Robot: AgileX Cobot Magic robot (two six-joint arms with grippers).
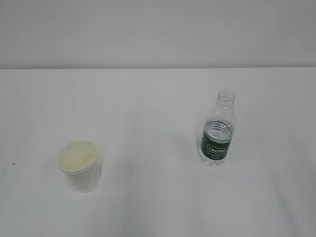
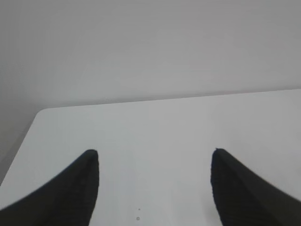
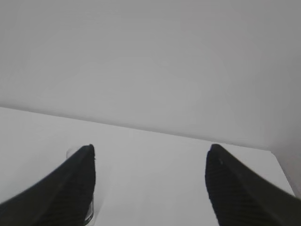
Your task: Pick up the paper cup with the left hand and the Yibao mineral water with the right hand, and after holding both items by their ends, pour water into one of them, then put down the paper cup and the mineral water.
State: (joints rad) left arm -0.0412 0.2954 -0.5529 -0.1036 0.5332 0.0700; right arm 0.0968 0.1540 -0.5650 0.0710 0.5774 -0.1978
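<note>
**Cup and bottle standing free, both grippers spread and empty**

The paper cup stands upright in the lower left of the exterior view, its mouth open and its pale yellowish inside visible. The Yibao mineral water stands upright at the right of centre, well apart from the cup, with no cap on its neck and the green label band low on its body. Nothing touches either of them.

No arm appears in the exterior view. In the left wrist view the left hand shows its two dark fingers wide apart with only bare table between them — nothing is held. The right hand has its fingers equally spread and empty; a small clear part of the bottle seems to show just beside its left finger, in the lower left of that frame.

The step in hand looks like the very first one, the approach before any pick-up. The next move probably calls for each gripper to travel toward its own object and line the fingers around it: the left around the cup, the right around the bottle.

The table is white and offers much open room around both objects. Its far edge runs across the upper part of the exterior view, and a rounded table corner shows at the left of the left wrist view. The cup is probably light and easy to tip.
</note>
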